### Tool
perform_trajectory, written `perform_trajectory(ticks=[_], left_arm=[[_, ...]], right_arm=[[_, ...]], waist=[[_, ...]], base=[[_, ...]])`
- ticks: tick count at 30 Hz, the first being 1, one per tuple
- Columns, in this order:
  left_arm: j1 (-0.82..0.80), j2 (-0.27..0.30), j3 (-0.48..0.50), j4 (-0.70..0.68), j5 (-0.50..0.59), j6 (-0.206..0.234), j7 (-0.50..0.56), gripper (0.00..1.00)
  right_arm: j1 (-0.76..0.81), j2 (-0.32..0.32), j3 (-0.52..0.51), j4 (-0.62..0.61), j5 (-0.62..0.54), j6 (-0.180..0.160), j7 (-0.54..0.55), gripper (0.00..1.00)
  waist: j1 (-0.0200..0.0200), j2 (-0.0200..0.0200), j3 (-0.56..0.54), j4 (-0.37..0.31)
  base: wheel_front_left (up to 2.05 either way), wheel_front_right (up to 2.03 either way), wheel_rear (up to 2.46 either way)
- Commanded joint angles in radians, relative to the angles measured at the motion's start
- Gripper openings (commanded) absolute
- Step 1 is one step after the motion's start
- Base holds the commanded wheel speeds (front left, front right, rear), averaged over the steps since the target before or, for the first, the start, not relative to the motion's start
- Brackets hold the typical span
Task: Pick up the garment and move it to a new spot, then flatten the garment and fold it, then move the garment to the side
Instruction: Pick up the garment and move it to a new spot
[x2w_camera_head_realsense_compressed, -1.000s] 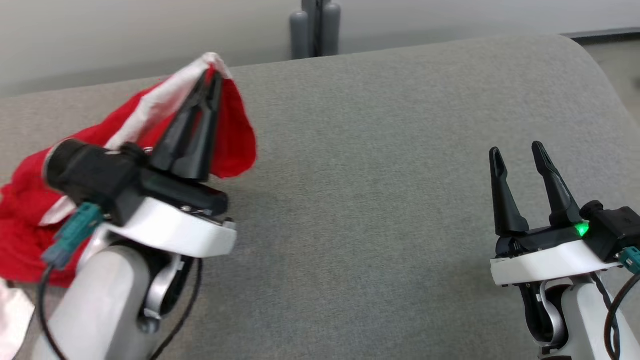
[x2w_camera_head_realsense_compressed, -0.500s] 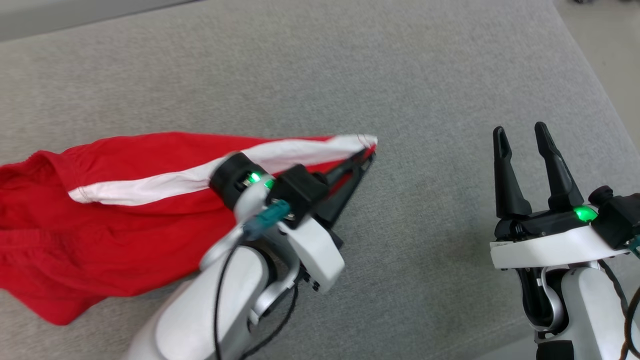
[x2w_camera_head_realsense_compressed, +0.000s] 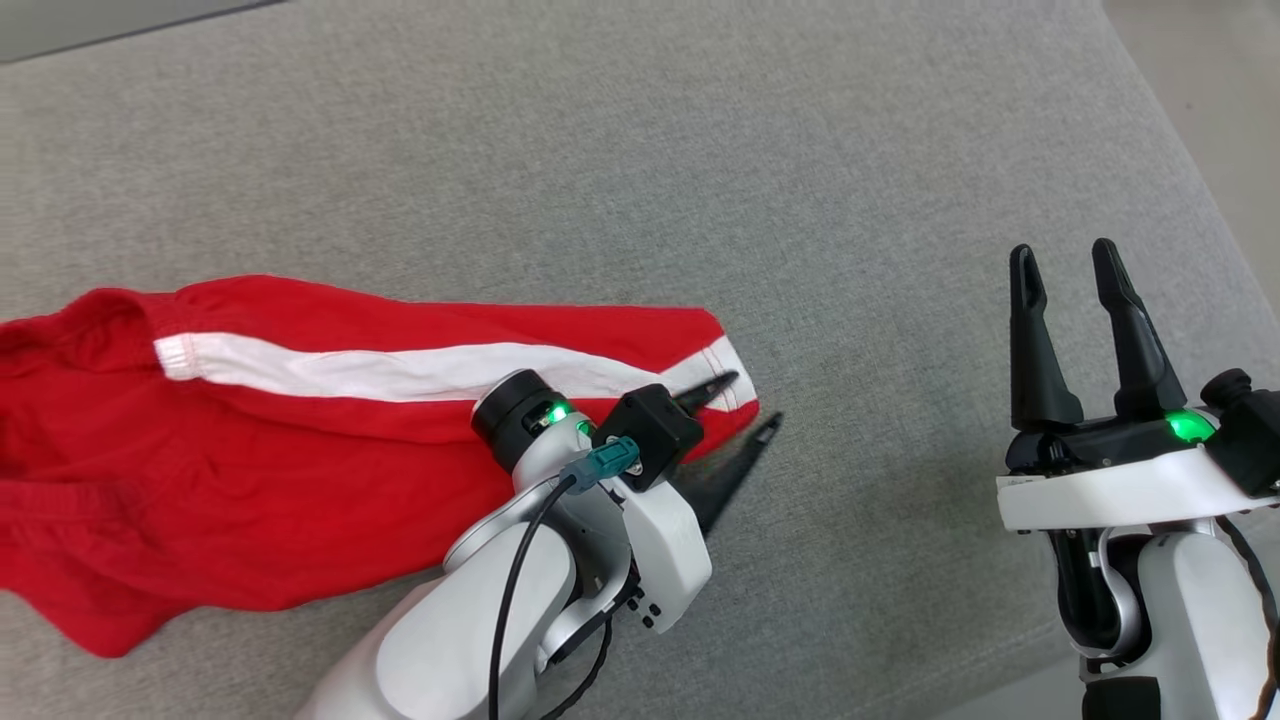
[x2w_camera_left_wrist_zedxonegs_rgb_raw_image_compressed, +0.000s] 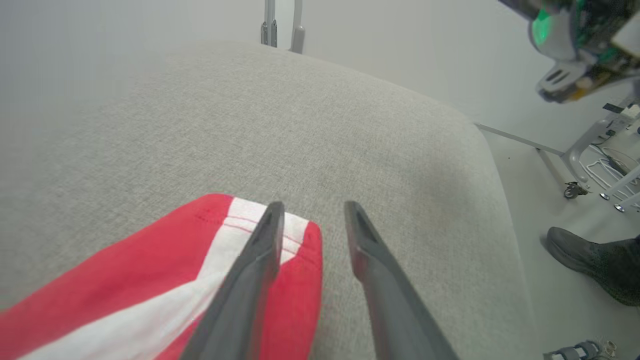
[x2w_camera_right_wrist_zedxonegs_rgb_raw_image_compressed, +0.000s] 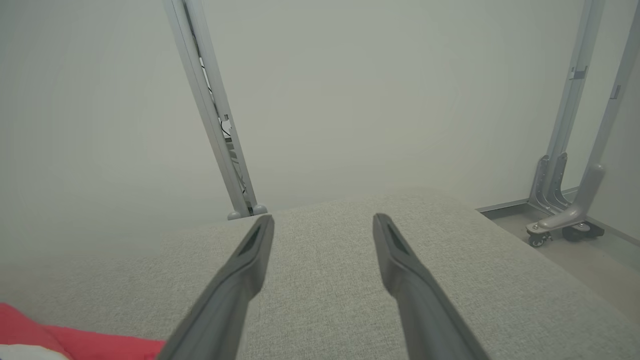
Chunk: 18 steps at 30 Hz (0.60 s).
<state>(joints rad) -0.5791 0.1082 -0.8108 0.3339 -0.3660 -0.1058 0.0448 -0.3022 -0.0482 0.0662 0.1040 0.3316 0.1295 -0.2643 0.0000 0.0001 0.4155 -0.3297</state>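
A soft red cloth garment (x2w_camera_head_realsense_compressed: 300, 470) with one long white stripe (x2w_camera_head_realsense_compressed: 400, 368) lies on a big grey cloth-covered bench (x2w_camera_head_realsense_compressed: 700, 150). It is spread out but wrinkled, with folds bunched up at its left end. It lies on the left half of the bench, and its stitched hem (x2w_camera_head_realsense_compressed: 728, 372) ends near the middle. The left gripper (x2w_camera_head_realsense_compressed: 752, 398) is down at that hem with its two dark fingers partly apart and nothing between them. One finger is over the white stripe at the hem and the other is over bare bench just beside the cloth. I cannot tell if the first finger touches the cloth. The right gripper (x2w_camera_head_realsense_compressed: 1062, 262) is well apart from the garment, near the right edge of the bench, spread wide with nothing in it. The bench is bare from the hem to its rounded right edge and back to its far edge. A person's dark shoe (x2w_camera_left_wrist_zedxonegs_rgb_raw_image_compressed: 595, 260) stands on the floor past the right edge.
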Motion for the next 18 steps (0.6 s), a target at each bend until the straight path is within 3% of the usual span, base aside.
perform_trajectory(ticks=[1,8,18], left_arm=[[-0.01,-0.003,0.004,0.006,-0.007,-0.002,-0.02,1.0],[0.013,-0.009,0.056,-0.017,-0.044,0.036,-0.11,1.0],[0.081,0.055,0.249,-0.035,-0.134,0.162,-0.211,1.0]], right_arm=[[-0.003,-0.004,-0.011,0.001,-0.011,0.002,-0.003,1.0],[0.02,-0.005,-0.043,0.014,-0.051,0.002,-0.003,1.0],[0.046,-0.005,-0.067,0.032,-0.104,0.002,-0.002,1.0]], waist=[[0.0,-0.0001,-0.025,0.022],[0.0,-0.0001,-0.099,0.105],[0.0,-0.0001,-0.179,0.247]], base=[[0.0,0.0,0.0],[0.0,0.0,0.0],[0.0,0.0,0.0]])
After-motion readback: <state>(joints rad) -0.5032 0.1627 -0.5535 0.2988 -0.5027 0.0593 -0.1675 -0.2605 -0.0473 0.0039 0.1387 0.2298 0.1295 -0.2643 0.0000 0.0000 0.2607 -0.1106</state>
